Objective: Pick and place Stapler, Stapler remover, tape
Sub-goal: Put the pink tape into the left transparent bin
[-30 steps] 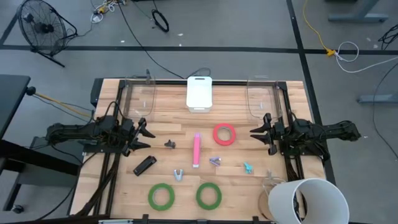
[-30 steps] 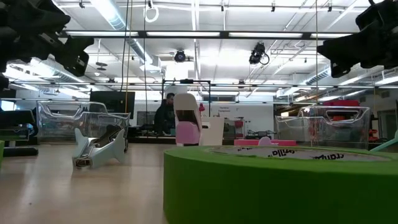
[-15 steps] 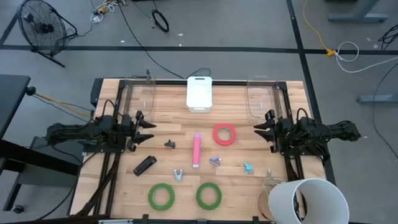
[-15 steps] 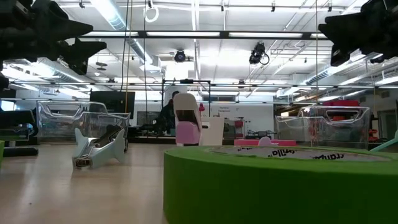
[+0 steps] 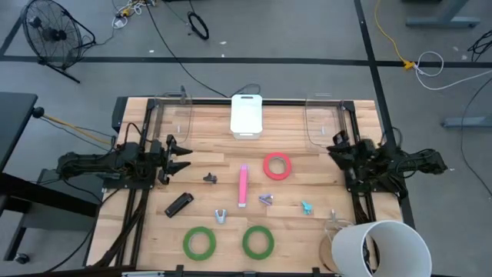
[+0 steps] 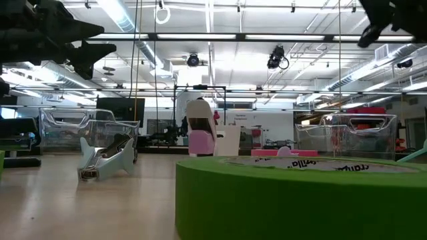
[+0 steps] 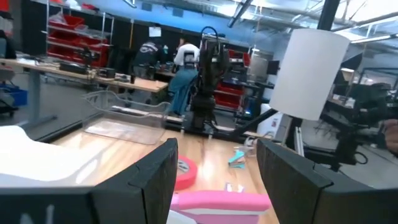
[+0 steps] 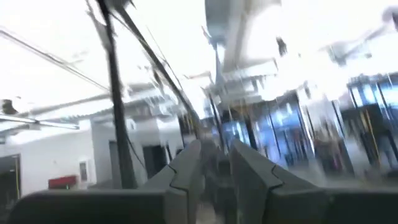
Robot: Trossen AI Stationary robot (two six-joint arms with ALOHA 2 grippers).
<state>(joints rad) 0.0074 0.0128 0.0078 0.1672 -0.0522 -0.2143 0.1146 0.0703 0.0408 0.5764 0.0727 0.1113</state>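
My left gripper (image 5: pixel 181 155) hovers open over the table's left side, pointing level toward the middle; the left wrist view looks out between its fingers (image 7: pixel 214 180). My right gripper (image 5: pixel 336 145) is over the right side, tipped upward, with a narrow empty gap between its fingers (image 8: pixel 216 177). Between the arms lie a pink stapler (image 5: pixel 243 185), a red tape roll (image 5: pixel 277 165) and, nearer, two green tape rolls (image 5: pixel 199 243) (image 5: pixel 257 241), all flat on the wood. A black stapler (image 5: pixel 178 205) and small staple removers (image 5: pixel 221 216) (image 5: pixel 266 199) (image 5: pixel 306 206) lie around them.
A white bin (image 5: pixel 247 115) stands at the far edge between two clear containers (image 5: pixel 173 119) (image 5: pixel 323 123). A large white cup (image 5: pixel 380 246) is at the near right corner. In the low view one green roll (image 6: pixel 300 193) fills the foreground. People show in the room beyond.
My right gripper has risen and tipped its fingers upward, so it looks at the ceiling. My left gripper has swung its fingertips a little toward the table's far edge, staying at the same place. Nothing on the table has moved.
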